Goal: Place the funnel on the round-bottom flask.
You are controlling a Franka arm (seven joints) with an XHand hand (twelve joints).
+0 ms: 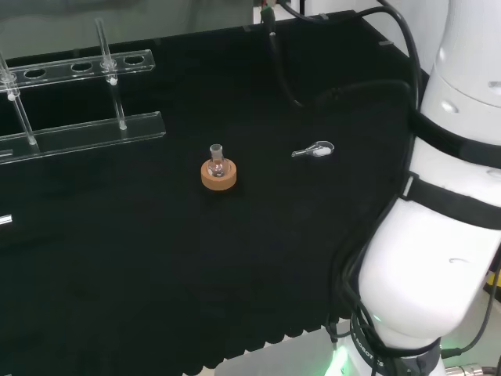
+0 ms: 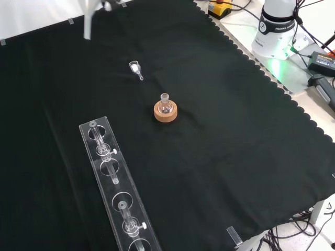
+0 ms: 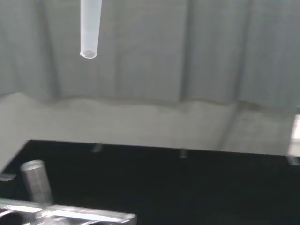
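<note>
Hand high above the cloth, funnel lying untouched

A slim white tube held in the hand [image 2: 87, 23] hangs at the front view's top left; how far the hand is open cannot be told. Below it, the small clear glass funnel [image 1: 315, 150] lies on its side on the black cloth [image 1: 156, 274]. It lies apart from the small clear round-bottom flask [image 1: 218, 160], which stands upright in a round cork ring [image 1: 219, 178]. A clear plastic rack [image 1: 78, 129] stands farther left in the head view.

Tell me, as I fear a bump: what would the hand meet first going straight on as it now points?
Likely nothing near: past the hand, the wrist view looks over the cloth and its far edge to a grey curtain. The rack lies below that line, though depth is unclear.
</note>
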